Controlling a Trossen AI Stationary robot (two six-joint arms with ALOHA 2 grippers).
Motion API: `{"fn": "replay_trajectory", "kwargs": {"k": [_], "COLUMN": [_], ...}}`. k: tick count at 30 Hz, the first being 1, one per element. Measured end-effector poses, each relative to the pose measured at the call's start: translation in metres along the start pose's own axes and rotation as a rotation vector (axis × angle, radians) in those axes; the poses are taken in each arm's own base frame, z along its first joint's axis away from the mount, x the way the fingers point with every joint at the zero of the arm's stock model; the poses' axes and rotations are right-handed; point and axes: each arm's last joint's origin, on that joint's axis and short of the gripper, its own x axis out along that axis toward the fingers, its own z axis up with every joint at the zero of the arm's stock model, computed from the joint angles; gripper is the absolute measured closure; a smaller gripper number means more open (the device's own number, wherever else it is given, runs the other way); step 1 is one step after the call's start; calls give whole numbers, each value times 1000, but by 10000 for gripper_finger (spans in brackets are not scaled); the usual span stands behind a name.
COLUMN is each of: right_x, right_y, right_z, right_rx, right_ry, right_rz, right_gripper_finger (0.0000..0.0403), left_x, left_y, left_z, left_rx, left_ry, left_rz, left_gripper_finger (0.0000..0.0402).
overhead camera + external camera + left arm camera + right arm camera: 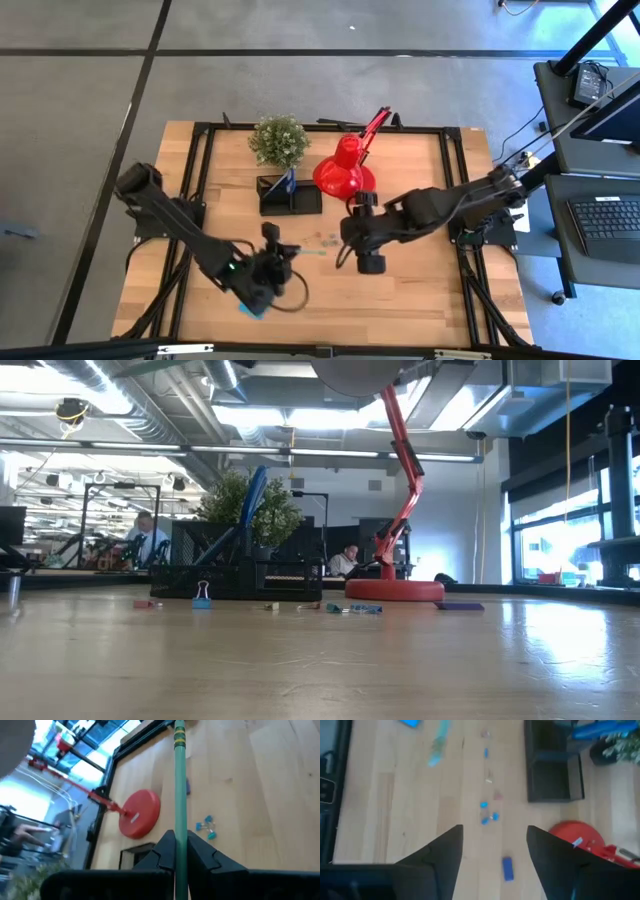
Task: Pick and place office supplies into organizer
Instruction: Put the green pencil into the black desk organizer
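Seen from above, the left gripper [272, 268] sits low and left of centre in the frame, its fingers [167, 851] clamped on a green pencil [179, 795] that runs straight out between them in the left wrist view. Just below that gripper, a blue sticky-note pad [252, 310] lies on the wooden table [420, 300].

The right gripper [368, 262] hangs near the middle of the frame, its fingers [442, 855] partly open and holding nothing — in its wrist view, small blue clips [487, 817] lie scattered on the table between them.

The black organizer [290, 195] stands in the upper middle of the overhead frame, between a green potted plant [279, 140] and a red desk lamp [345, 172], with blue-handled scissors [250, 500] standing upright in it. In the low view, tiny loose pieces dot the table in front of the organizer, among them a blue binder clip [203, 596] at left of centre.
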Motion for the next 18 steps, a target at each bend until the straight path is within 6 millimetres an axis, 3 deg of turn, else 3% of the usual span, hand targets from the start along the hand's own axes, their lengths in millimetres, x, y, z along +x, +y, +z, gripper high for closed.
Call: {"fn": "replay_trajectory", "kwargs": {"k": [6, 14, 18], "right_x": [0, 24, 28], "right_y": [-4, -13, -17], "right_z": [-20, -78, -109], "right_rx": [-77, -69, -28], "right_ry": [-106, -313, -353], "right_rz": [13, 53, 68], "right_gripper_finger": [181, 181, 181], "left_x": [-5, 11, 20], "left_y": [35, 85, 103], "left_z": [-25, -54, -69], "left_rx": [-184, -306, -301], "left_ry": [-111, -325, -338], "left_rz": [-59, -171, -186], "left_gripper_finger": [387, 387, 388]}}
